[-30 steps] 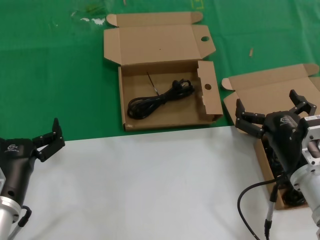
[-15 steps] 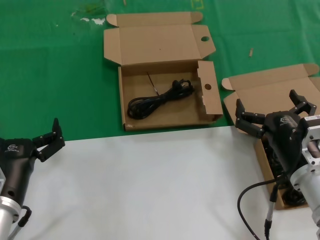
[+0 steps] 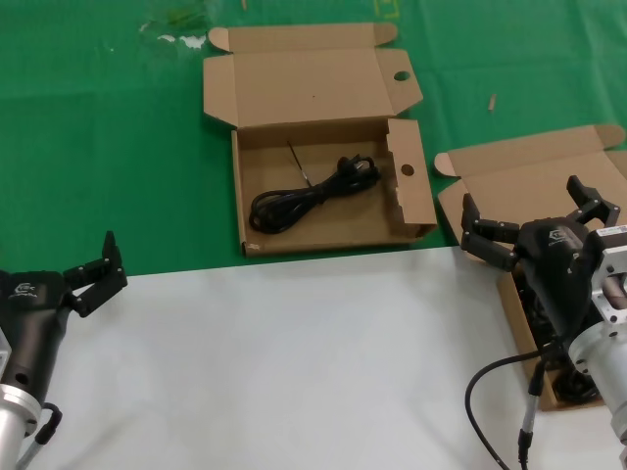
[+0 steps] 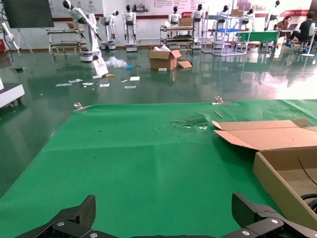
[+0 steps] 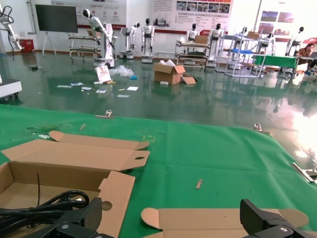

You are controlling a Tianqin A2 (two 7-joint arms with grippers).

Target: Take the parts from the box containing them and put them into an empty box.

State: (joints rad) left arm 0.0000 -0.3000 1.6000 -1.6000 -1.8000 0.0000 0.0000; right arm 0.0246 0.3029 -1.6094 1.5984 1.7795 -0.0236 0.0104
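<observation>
Hovering right end effector spread over plain-lidded box, cables beneath

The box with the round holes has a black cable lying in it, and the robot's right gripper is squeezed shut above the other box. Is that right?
Not quite. The right gripper is open, not shut: the head view shows its fingers spread wide above the plain-lidded box. The rest holds: a black cable does lie in the box with the round holes.
</observation>
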